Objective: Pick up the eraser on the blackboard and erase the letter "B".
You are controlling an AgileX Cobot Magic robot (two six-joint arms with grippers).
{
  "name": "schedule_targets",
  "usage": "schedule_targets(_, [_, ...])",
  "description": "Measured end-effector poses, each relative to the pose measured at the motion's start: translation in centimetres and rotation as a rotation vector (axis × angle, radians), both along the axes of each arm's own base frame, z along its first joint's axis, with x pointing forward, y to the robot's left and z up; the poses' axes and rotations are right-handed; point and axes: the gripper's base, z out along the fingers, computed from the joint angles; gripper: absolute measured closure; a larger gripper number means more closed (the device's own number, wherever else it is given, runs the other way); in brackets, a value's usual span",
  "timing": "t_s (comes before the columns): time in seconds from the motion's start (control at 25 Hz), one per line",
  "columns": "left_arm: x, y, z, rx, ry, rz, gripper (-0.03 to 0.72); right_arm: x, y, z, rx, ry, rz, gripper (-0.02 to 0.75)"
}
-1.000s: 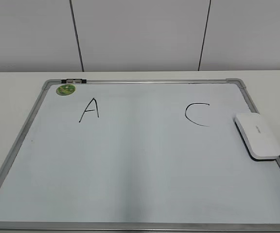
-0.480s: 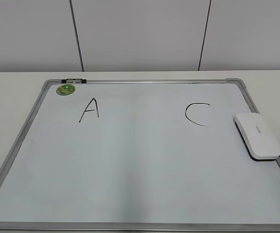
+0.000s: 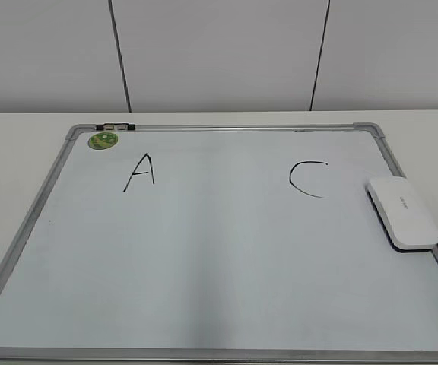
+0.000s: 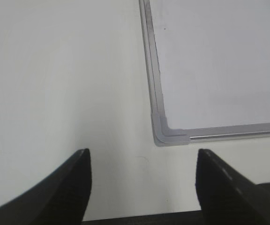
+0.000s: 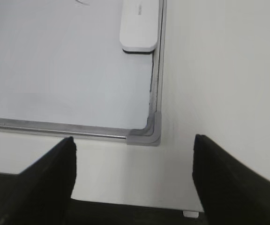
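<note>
The blackboard (image 3: pixel 219 251) is a white board with a silver frame lying flat on the table. The white eraser (image 3: pixel 402 211) lies on its right edge, next to the black "C" (image 3: pixel 307 179). A black "A" (image 3: pixel 141 172) is at the upper left. No letter "B" shows; the space between "A" and "C" is blank. The eraser also shows in the right wrist view (image 5: pixel 139 26). My left gripper (image 4: pixel 142 161) is open and empty over the table near the board's front left corner (image 4: pixel 170 133). My right gripper (image 5: pixel 134 150) is open and empty near the front right corner (image 5: pixel 146 133).
A small round green sticker (image 3: pixel 103 140) sits at the board's upper left corner, with a small clip (image 3: pixel 115 126) on the top frame. White table (image 3: pixel 21 144) surrounds the board; a white panelled wall stands behind.
</note>
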Motion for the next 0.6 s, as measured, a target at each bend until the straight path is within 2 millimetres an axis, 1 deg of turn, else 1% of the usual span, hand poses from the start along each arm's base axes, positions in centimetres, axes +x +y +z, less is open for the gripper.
schedule_targets(0.28, [-2.1,0.2,0.3,-0.008,-0.136,0.017,0.18,-1.9,0.0,0.1,0.002,-0.126,-0.002,0.147])
schedule_targets(0.48, [-3.4,0.2,0.3,-0.012,-0.216,0.028,0.18,-2.6,-0.1,0.1,0.005,-0.176,-0.003,0.147])
schedule_targets(0.6, [-3.6,0.2,0.2,-0.013,-0.228,0.028,0.18,-2.7,-0.1,0.1,0.004,-0.185,-0.003,0.147])
